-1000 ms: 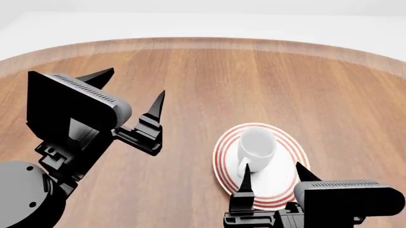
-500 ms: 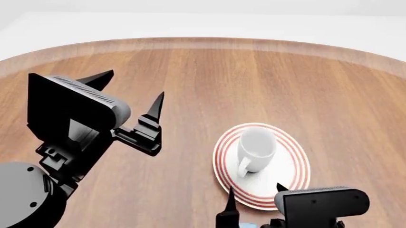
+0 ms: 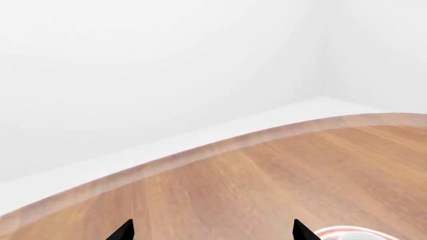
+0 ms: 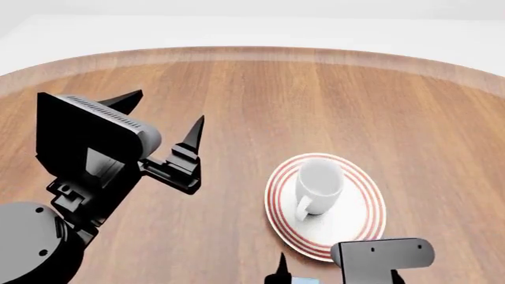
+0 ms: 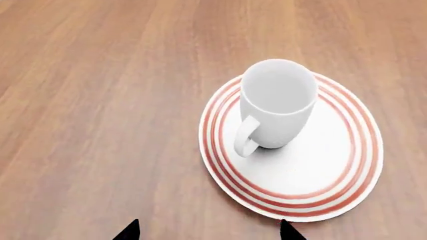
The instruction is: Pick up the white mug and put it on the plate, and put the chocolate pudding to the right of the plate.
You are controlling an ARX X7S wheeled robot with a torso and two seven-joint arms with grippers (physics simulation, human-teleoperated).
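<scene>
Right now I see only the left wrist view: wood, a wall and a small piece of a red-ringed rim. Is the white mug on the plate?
Observer: Yes. The white mug stands upright on the plate, off its centre.
Operator: Which way does the handle point?
Observer: In the head view, it points toward the robot.
Operator: Does the right gripper hold something?
Observer: No. The right gripper has its fingers spread, with nothing between them, on the robot's side of the plate.

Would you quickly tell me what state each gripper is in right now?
Left gripper: open, holding nothing.
Right gripper: open, holding nothing, near the plate.
</scene>
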